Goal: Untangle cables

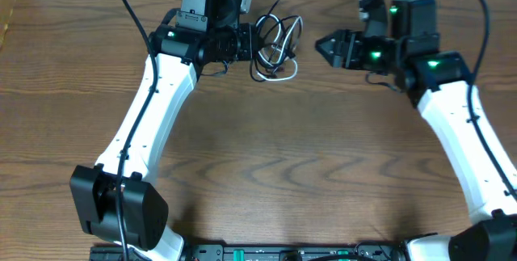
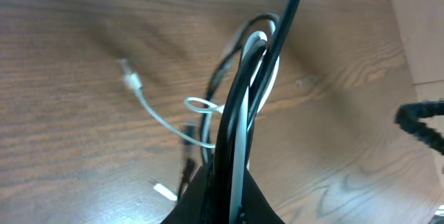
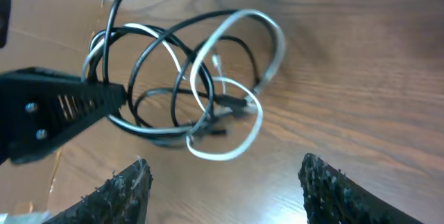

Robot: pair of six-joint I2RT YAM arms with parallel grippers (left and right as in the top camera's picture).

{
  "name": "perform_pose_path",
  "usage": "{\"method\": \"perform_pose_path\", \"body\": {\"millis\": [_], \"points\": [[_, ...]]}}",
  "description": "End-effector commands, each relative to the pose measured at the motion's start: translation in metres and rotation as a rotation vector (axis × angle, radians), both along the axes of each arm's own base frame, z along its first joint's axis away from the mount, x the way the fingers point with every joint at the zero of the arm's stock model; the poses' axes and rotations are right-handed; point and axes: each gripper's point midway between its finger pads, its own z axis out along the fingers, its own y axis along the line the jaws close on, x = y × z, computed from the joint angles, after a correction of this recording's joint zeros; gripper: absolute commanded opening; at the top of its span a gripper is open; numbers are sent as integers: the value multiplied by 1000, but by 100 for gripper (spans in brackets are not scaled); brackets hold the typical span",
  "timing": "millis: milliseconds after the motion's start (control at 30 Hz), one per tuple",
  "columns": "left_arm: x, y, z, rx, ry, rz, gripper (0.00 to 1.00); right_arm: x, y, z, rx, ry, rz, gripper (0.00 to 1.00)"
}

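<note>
The left gripper [image 2: 229, 196] has its fingers pressed together on the cables [image 1: 275, 47], and in the left wrist view both the black cable [image 2: 229, 113] and the white cable [image 2: 161, 120] run straight into the pinch. From that grip the bundle stands out past the fingertips as several overlapping loops, black and white wound through one another. One thin white strand curls off to the side and ends in a small plug [image 2: 130, 80] near the table. The right gripper [image 3: 225, 175] is spread wide, one finger [image 3: 118, 193] at each lower corner of its own view, and nothing lies between them. It touches no cable. In the right wrist view the tangle hangs just beyond those open fingers, with the left gripper [image 3: 114, 98] clamped on its left edge. A large white loop [image 3: 279, 44] crosses the black rings [image 3: 114, 5], and dark plug ends sit in the middle of the knot. From overhead, the two grippers face each other near the far edge of the wooden table [image 1: 266, 156]. The bundle lies between them, touching the left gripper [image 1: 249, 47] and apart from the right gripper [image 1: 319, 48].
</note>
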Motion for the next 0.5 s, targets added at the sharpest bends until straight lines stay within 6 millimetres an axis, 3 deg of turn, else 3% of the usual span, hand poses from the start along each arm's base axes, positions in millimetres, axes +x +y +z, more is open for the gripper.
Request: {"method": "perform_pose_path", "body": {"millis": [0,467], "points": [[-1,-1,1,-17,29,16,7,11,7,-15,-12,38,-54,65],[-11,0,-8,-4,81,16,8,36,72,-74,76,94,42,63]]}}
